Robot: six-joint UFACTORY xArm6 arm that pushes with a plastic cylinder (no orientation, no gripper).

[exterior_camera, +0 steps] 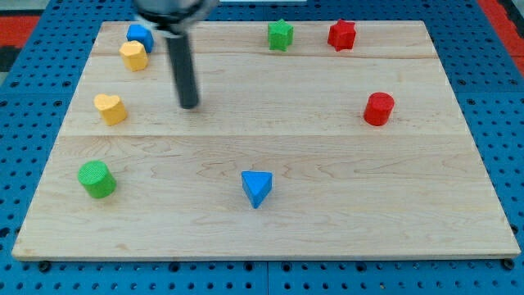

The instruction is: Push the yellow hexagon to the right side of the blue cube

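Yellow hexagon (133,56) sits near the board's top-left corner, touching the blue cube (140,36) on that cube's lower-left side. My tip (189,105) rests on bare wood to the right of and below the hexagon, apart from it, touching no block. The rod is a plain pusher with nothing to open or close; it holds nothing.

Blue cube lies close to the top edge of the wooden board (270,221). To the cube's right the top strip runs bare as far as the green star (280,34), though the rod's upper part crosses that stretch in the view. Red star (341,35) stands just right of the green one, also near the top edge.

Yellow heart (110,108) lies below the hexagon, left of my tip, close to the left edge. Green cylinder (97,179) sits lower still, near the bottom-left corner. Blue triangle (257,188) is at lower centre. Red cylinder (378,108) stands toward the right side.

Middle of the board, between my tip and the red cylinder, is bare wood. Blue pegboard (491,82) surrounds the board on all sides.
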